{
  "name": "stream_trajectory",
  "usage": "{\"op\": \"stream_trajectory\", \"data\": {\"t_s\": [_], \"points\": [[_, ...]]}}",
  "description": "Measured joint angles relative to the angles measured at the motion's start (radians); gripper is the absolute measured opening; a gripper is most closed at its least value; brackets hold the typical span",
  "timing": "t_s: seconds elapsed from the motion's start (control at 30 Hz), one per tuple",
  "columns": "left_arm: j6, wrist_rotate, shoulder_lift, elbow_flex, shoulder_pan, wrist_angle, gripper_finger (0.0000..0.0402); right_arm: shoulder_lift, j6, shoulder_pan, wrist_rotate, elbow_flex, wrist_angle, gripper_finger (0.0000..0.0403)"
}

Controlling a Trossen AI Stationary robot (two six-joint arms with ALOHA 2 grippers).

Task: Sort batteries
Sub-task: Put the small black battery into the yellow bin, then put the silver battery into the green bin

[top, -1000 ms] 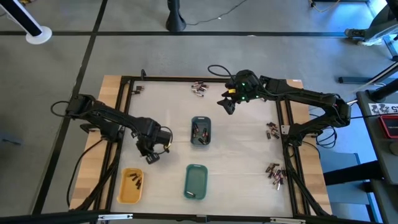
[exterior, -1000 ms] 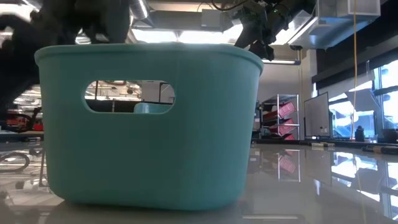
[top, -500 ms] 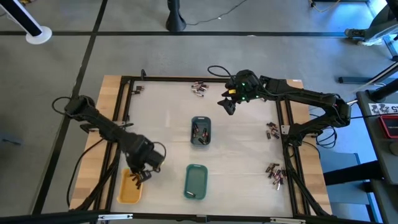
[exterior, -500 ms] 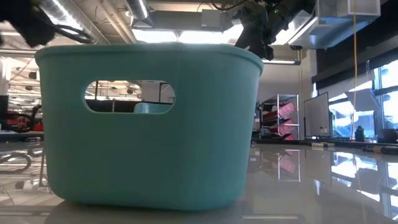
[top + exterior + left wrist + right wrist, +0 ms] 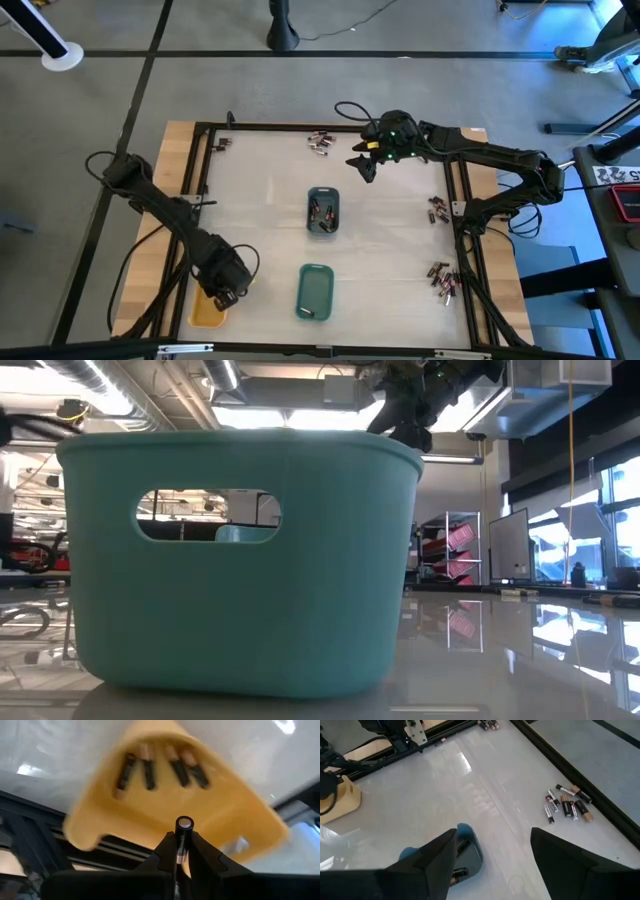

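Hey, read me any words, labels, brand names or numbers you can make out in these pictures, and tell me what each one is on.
None can be read.
Batteries: wrappers show coloured bands, any print too small.
Battery in the left gripper: no legible marking.
Yellow tray: plain.
Teal tray: plain.

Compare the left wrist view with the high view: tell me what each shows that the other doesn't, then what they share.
Only the left wrist view shows the left gripper shut on a battery, and four batteries lying inside the yellow tray.

Only the high view shows the open right gripper at the table's far side, the grey-blue tray, the green tray, and loose battery piles by the right edge.

Both show the yellow tray with the left gripper above it.
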Motion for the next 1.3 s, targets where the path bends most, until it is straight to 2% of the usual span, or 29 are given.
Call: {"op": "stream_trajectory", "data": {"t_s": [0.27, 0.63, 0.97, 1.07, 1.17, 1.3], "points": [[-0.016, -0.006, 0.000, -0.111, -0.004, 0.171, 0.0029, 0.000, 0.006, 0.000, 0.000, 0.000, -0.003, 0.0254], [0.060, -0.010, 0.000, -0.123, -0.004, 0.168, 0.0039, 0.000, 0.009, 0.000, 0.000, 0.000, -0.004, 0.0254], [0.038, 0.017, -0.006, -0.123, 0.005, 0.162, 0.0166, 0.000, 0.002, 0.000, 0.017, 0.000, -0.003, 0.0254], [0.031, 0.016, -0.071, -0.123, 0.018, 0.160, 0.0190, 0.000, 0.002, 0.000, 0.033, 0.000, -0.003, 0.0254], [0.049, -0.018, -0.184, -0.114, 0.039, 0.130, 0.0197, 0.000, 0.001, 0.000, 0.043, 0.000, 0.000, 0.0254], [0.080, -0.123, -0.369, -0.094, 0.091, 0.127, 0.0194, 0.000, 0.002, -0.015, 0.042, 0.000, 0.019, 0.0254]]}}
